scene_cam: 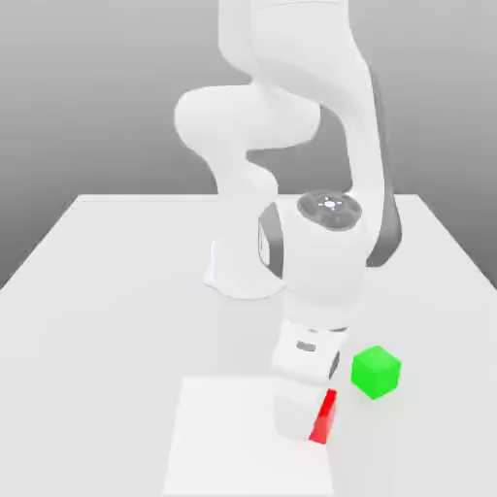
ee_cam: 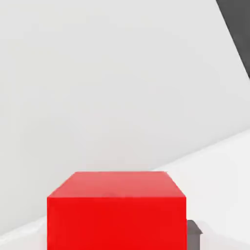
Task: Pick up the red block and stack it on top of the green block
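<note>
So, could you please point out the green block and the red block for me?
Green block (scene_cam: 363, 375): exterior view, on a side face.
Red block (ee_cam: 116, 223): hand view, on its brighter face.

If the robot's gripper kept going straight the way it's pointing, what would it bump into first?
The gripper points down, shut on the red block. Next in line is probably the white square or the table by its edge; the gap below is unclear.

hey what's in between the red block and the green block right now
In the exterior view, only a bare strip of the pale tabletop lies between the red block and the green block.
</note>
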### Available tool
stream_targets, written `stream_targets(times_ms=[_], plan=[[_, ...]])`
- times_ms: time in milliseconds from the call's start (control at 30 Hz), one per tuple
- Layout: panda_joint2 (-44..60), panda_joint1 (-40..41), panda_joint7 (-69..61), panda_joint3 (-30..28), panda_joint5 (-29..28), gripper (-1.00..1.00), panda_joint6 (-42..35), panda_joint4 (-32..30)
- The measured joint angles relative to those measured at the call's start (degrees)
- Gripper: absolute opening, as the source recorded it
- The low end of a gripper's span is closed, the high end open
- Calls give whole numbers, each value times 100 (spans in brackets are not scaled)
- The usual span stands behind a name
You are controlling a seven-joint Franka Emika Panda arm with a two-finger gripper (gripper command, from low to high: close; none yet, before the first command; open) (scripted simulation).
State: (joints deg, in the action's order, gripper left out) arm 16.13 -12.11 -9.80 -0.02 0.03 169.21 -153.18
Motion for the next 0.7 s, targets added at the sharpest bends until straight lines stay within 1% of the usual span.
stream_targets(times_ms=[67, 200, 267, 533, 700], plan=[[-195, 11, -3, 12, 7, -100, -163, -27], [-951, 21, -4, 20, 7, -100, -808, -138], [-1258, -49, 218, 54, 45, -100, -1047, -201], [-1886, -497, 2486, 360, 374, -100, -1346, -466], [-2202, -629, 4049, 629, 489, -100, -1465, -645]])
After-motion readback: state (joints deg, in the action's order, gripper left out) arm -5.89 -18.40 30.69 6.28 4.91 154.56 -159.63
